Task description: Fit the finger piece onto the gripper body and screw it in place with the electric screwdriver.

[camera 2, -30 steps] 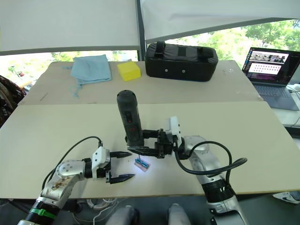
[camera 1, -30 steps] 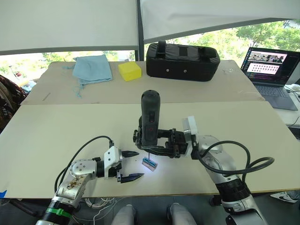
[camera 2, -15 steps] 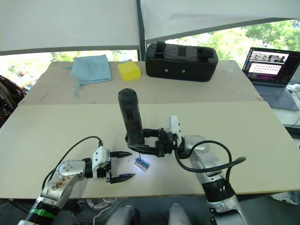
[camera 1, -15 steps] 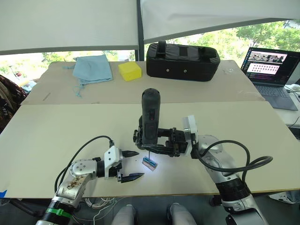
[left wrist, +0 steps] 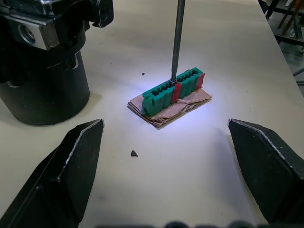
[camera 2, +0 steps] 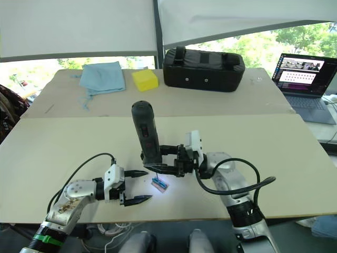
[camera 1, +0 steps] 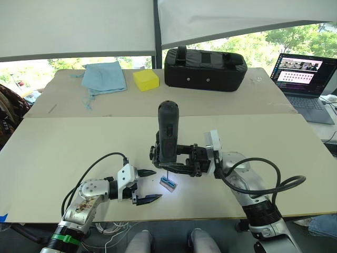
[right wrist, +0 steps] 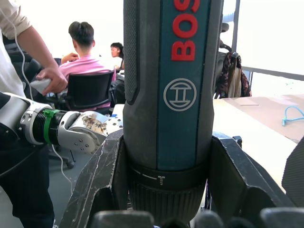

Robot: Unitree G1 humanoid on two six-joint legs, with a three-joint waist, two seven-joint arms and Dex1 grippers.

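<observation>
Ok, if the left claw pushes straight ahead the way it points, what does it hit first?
Probably the small green block where the screwdriver bit rests; the open left claw points at it, depth uncertain.

Two pale tables (camera 1: 63, 147) stand end to end under bright windows (camera 1: 253, 45) with white blinds (camera 1: 73, 26) drawn partway down. Green trees (camera 1: 300, 37) show outside in daylight.

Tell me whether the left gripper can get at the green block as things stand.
Probably yes: the left gripper is open, facing the green block across bare table. But the electric screwdriver, held by the right gripper, has its bit planted on it.
</observation>
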